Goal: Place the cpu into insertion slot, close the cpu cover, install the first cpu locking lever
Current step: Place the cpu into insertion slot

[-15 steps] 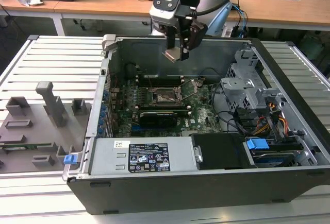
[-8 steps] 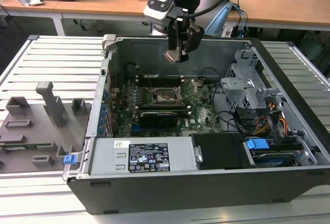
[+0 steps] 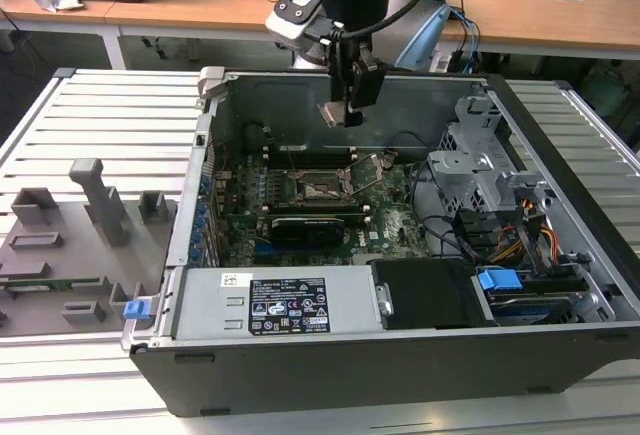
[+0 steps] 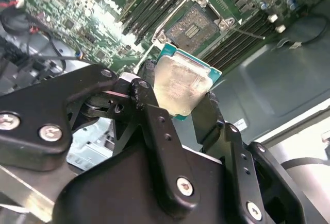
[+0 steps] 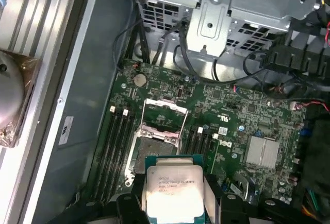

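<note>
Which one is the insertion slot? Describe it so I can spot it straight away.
Inside the open computer case, find the green motherboard on its floor. The insertion slot sits near the board's middle, between banks of long memory slots, below the gripper holding the cpu. It alone is small and square, with a grey pin field.

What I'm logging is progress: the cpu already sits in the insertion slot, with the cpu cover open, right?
No: the first wrist view shows the cpu gripped in the hand above the insertion slot, not seated. The cpu cover is open.
</note>
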### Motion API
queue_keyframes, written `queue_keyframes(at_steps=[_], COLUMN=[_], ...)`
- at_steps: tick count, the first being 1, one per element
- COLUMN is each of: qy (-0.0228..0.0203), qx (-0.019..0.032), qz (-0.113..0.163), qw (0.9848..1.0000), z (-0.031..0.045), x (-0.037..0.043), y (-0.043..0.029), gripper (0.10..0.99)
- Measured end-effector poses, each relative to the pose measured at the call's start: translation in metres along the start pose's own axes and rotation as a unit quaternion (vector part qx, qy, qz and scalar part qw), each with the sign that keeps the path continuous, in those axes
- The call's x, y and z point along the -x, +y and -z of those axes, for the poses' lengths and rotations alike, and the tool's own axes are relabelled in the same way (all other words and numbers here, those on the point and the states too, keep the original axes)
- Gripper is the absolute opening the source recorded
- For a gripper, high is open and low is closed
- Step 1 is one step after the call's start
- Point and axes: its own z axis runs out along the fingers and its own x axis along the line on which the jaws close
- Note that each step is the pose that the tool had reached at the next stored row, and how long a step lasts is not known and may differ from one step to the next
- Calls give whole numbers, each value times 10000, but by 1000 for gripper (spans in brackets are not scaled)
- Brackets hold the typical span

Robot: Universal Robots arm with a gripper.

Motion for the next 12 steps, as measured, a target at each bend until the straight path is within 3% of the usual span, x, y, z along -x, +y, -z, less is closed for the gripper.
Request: queue_keyframes(at_steps=[2,7,10,12], qy=[-11,-21,-46,-75], qx=[-9,-26,-19,-13], qz=[-158,-325,-626,-969], qw=[9999,9995,9980,9953], z=[-23,-173,-234,-305], x=[1,3,4,4], y=[-2,-15,-21,-27], gripper=[529,529,529,529])
